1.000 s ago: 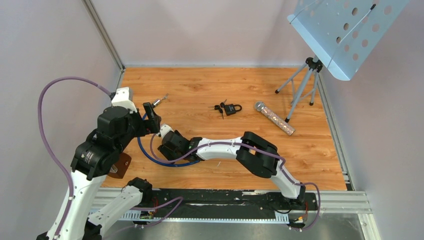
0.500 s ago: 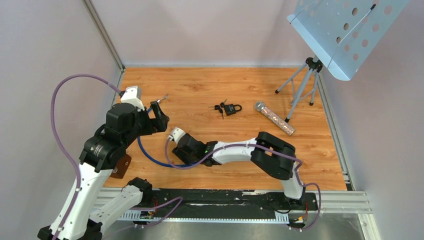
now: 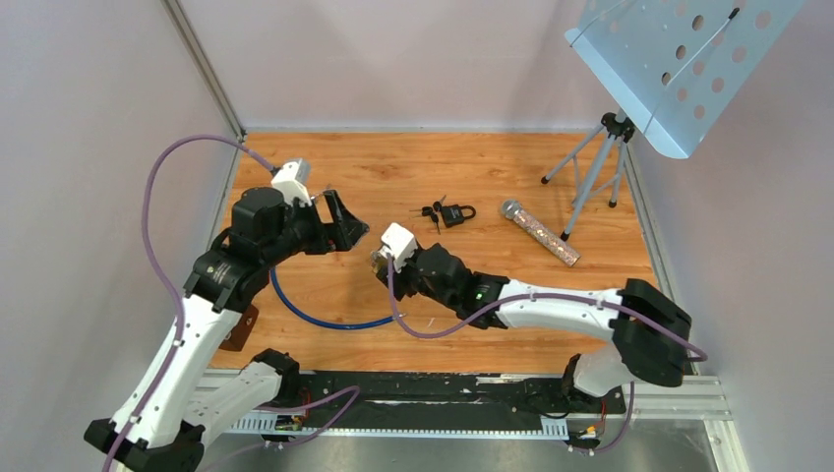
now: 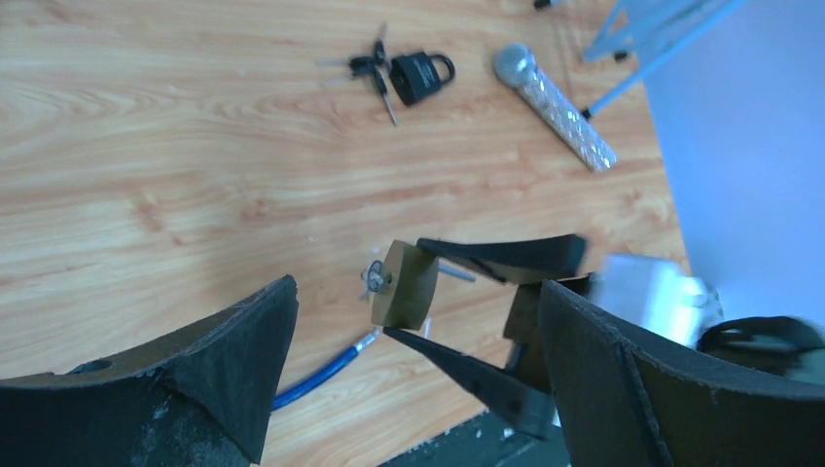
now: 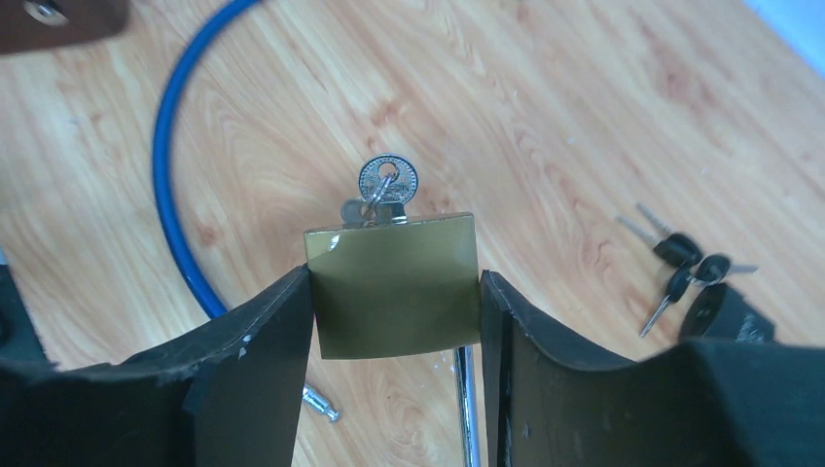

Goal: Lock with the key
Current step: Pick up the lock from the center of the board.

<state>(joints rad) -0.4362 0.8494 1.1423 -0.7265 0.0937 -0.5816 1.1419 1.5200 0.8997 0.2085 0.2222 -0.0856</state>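
My right gripper is shut on a brass padlock body and holds it above the wooden floor. A silver key on a ring sticks out of the lock's far face. A separate blue cable loops on the floor, and its metal end lies loose below the lock. My left gripper is open and empty, just left of the lock. In the left wrist view the lock and key sit between and beyond my left gripper's jaws.
A black padlock with a bunch of keys lies at mid-back. A glittery microphone lies to its right. A music stand stands at the back right. A brown object sits at the near left edge.
My right gripper has carried the brass lock to the right and away from the bases. My left gripper has followed to the right, staying open.
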